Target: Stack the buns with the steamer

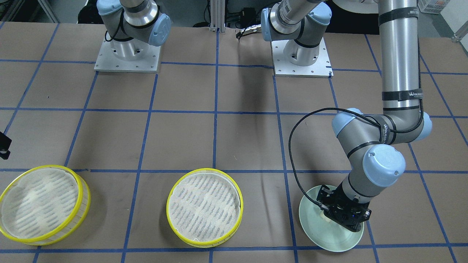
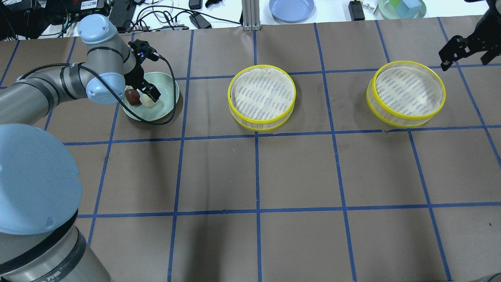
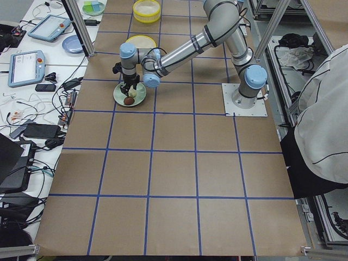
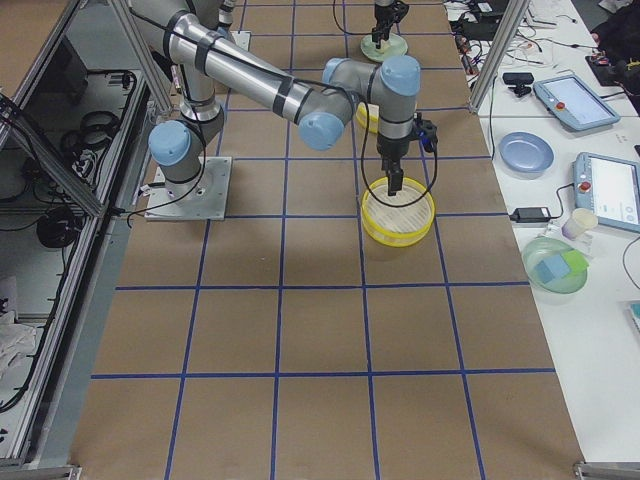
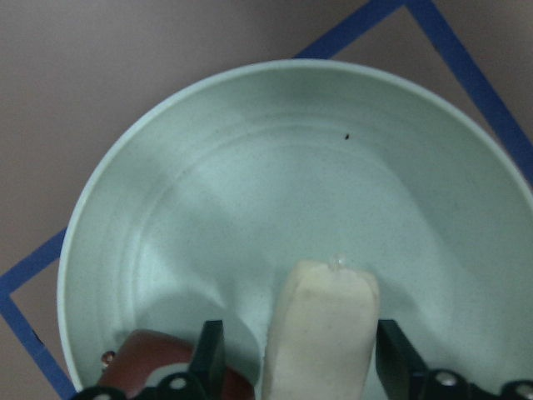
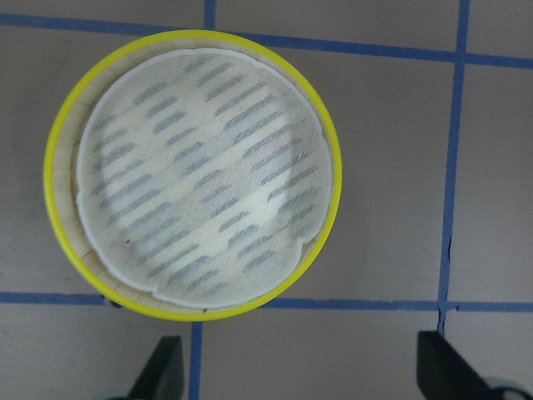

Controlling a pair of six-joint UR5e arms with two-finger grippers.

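On brown, blue-taped table (image 2: pixel 297 168), left claw (image 5: pixel 298 337) straddles cream bun (image 5: pixel 321 308), spread; right claw (image 6: pixel 300 371) spread.

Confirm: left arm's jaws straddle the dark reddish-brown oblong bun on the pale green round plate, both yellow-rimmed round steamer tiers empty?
Wrong bun. The left wrist view shows the jaws straddling the cream-white oblong bun; the dark reddish-brown bun lies beside it, outside the jaws, on the pale green plate. Both steamer tiers are empty.
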